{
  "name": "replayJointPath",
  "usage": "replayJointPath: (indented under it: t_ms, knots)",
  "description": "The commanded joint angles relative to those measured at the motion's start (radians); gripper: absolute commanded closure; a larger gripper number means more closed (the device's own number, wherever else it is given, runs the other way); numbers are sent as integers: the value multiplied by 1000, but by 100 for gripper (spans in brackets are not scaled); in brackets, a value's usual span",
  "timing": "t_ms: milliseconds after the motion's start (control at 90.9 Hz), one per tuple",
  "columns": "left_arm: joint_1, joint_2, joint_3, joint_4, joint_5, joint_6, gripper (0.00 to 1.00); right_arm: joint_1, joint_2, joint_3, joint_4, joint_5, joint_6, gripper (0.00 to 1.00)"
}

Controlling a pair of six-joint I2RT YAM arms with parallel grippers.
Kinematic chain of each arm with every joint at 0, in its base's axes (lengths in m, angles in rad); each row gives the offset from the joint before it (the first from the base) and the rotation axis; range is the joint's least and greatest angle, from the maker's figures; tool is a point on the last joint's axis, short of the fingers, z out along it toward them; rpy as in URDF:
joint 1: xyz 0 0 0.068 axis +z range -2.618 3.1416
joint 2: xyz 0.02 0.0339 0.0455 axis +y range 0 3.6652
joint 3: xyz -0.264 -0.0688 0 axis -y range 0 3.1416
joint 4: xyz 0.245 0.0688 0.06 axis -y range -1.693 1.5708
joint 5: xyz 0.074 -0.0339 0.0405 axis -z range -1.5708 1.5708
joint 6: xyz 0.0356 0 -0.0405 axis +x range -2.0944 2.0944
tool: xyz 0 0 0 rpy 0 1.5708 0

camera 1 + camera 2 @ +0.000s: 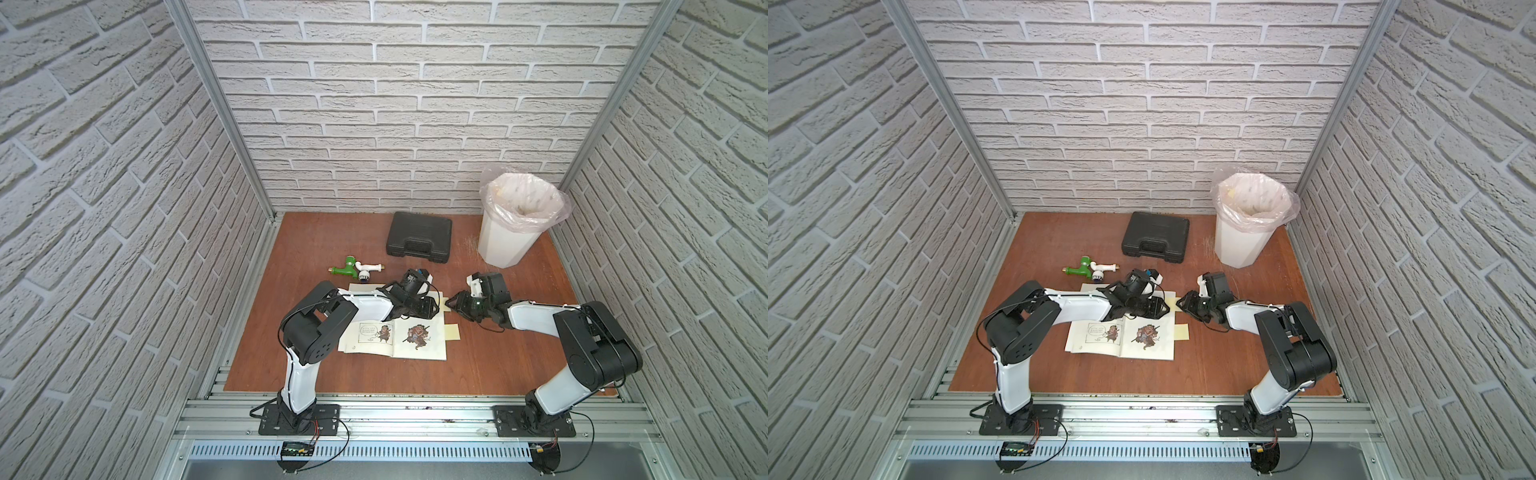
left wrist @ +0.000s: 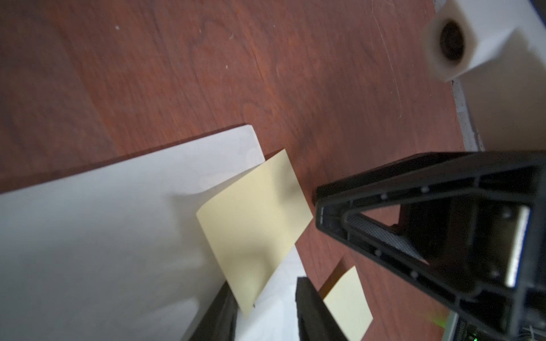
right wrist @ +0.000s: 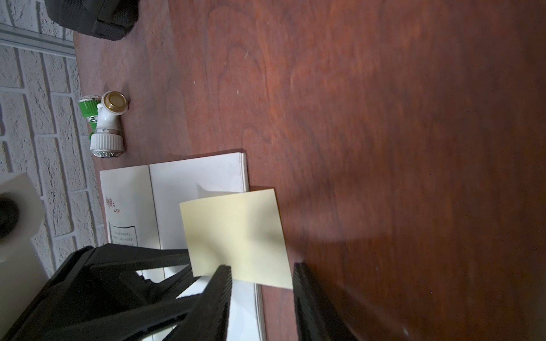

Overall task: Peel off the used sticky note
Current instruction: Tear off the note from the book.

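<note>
The counter [image 1: 332, 232] was noted as a reddish-brown board with a wood-grain finish, scratched in places. An open book [image 1: 419, 345] of matt white pages, printed with two coloured figures, was found lying flat on it. The sticky note [image 3: 236, 233], a pale yellow square of thin paper, was found at the book's far corner on the right side, overhanging the page edge. Its free part was seen raised off the page, with a shadow cast beneath. A second note [image 2: 348, 304] of the same colour was recorded further along the same edge.

The white faceted bin [image 1: 511, 232] with its thin plastic liner and the whole of the moulded black case [image 1: 419, 237] were shown in both top views only. There the sticky note appeared as a small sliver between the two hands. The brass-coloured cap of the green and white plastic tap fitting [image 3: 107, 127] was made out clearly only in the right wrist view.

The right hand [image 3: 261, 265] was observed with its jaws standing apart. The note's near edge lay in the gap, overlapped by one finger but not clamped. The left hand [image 2: 264, 282] was likewise seen partly open over the page, with the note's corner just beside one finger.
</note>
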Motion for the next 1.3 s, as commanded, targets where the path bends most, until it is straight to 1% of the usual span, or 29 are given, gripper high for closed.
replayJointPath:
  t_ms: [0,88,154,220,484,616,693,968,1122,1287]
  knots:
    - [11,42,-33,-42,-29,8,65,-1,7,-14,-10,-10,15,61]
    - [13,42,-35,-32,-18,-1,70,-1,5,-15,-12,-15,16,61]
    - [16,42,-41,-12,-9,-13,77,-1,5,-17,-11,-20,18,61]
    - [20,42,-46,2,-4,-20,82,0,4,-22,-7,-20,20,61]
    - [34,31,-81,109,60,-57,96,0,-31,-33,-19,-30,20,61]
    - [44,8,-124,219,119,-92,99,-1,-89,-39,-57,-33,10,60]
    - [54,2,-154,313,168,-131,100,-2,-129,-43,-81,-33,2,60]
    - [76,-2,-225,589,299,-265,100,-5,-244,-43,-170,-32,-34,57]
    - [75,-20,-246,673,329,-300,100,-24,-268,-26,-214,-30,-58,56]
    - [75,-49,-259,698,350,-313,100,-45,-281,-14,-229,-51,-67,55]
